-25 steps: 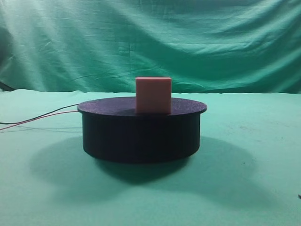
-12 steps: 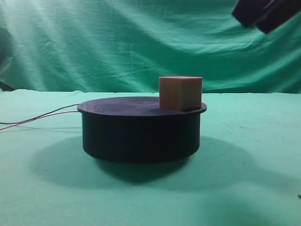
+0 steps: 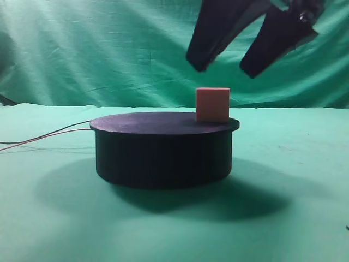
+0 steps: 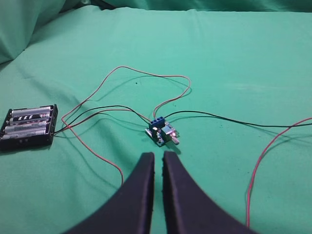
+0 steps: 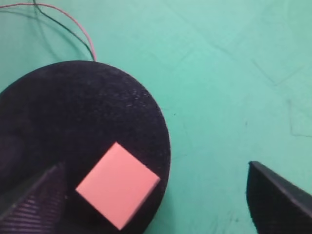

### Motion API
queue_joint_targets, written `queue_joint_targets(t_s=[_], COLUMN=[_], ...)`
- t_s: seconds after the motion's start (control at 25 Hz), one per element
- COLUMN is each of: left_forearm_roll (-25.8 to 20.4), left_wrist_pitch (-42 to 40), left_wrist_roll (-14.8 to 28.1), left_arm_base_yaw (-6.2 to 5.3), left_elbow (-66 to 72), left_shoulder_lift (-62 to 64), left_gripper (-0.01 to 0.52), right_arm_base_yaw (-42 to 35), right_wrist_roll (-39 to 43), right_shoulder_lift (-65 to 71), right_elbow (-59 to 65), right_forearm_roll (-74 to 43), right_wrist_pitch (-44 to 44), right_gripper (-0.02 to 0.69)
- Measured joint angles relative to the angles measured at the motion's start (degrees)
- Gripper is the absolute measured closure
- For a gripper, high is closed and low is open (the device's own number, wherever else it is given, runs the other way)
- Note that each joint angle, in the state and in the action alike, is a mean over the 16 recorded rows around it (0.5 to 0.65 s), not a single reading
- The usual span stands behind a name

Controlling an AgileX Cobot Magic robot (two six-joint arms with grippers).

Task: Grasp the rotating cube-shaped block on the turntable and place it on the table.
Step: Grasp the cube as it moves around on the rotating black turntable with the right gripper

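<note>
1. Green cloth worktop (image 3: 305, 218) carries everything; far left, seen from the left wrist, a battery pack (image 4: 28, 126) and a small control board (image 4: 162, 133) lie on it, joined by thin red and black wires (image 3: 49, 135).
2. Left hand (image 4: 157, 161) hangs over that wiring, fingers nearly pressed together, gripping nothing.
3. Turntable (image 3: 163, 155) sits mid-worktop, low black drum.
4. Cube-shaped block (image 3: 212, 105) stands on the disc near its right rim (from the right wrist it sits corner-on, diamond-wise).
5. Right hand (image 3: 224, 70) hovers above the block, jaws spread wide, nothing held, clear of the top face.
6. Step in hand, as I read it: descend and close. Block rotates, so aim ahead of it, straddle two flat faces rather than corners, and close fast before the rim carries it past.
7. Surface is smooth cloth; wrinkled green backdrop (image 3: 82, 49) behind. Open worktop right of the drum looks fine for set-down.
</note>
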Motion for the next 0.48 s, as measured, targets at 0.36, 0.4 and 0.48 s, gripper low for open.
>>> queue_joint_targets(t_s=[0.36, 0.4, 0.48], left_forearm_roll=[0.0, 0.0, 0.0], left_wrist_pitch=[0.0, 0.0, 0.0], left_wrist_roll=[0.0, 0.0, 0.0], left_arm_base_yaw=[0.00, 0.00, 0.00], left_elbow=[0.0, 0.0, 0.0], left_shoulder_lift=[0.0, 0.0, 0.0], left_gripper=[0.514, 0.514, 0.514], right_arm_base_yaw=[0.0, 0.0, -0.1], right_wrist_roll=[-0.8, -1.0, -1.2], right_shoulder_lift=[6.0, 6.2, 6.3], right_elbow=[-4.3, -4.8, -5.7], right_forearm_roll=[3.1, 3.2, 3.3], right_wrist_pitch=[-1.0, -0.8, 0.0], right_gripper=[0.280, 0.306, 0.355])
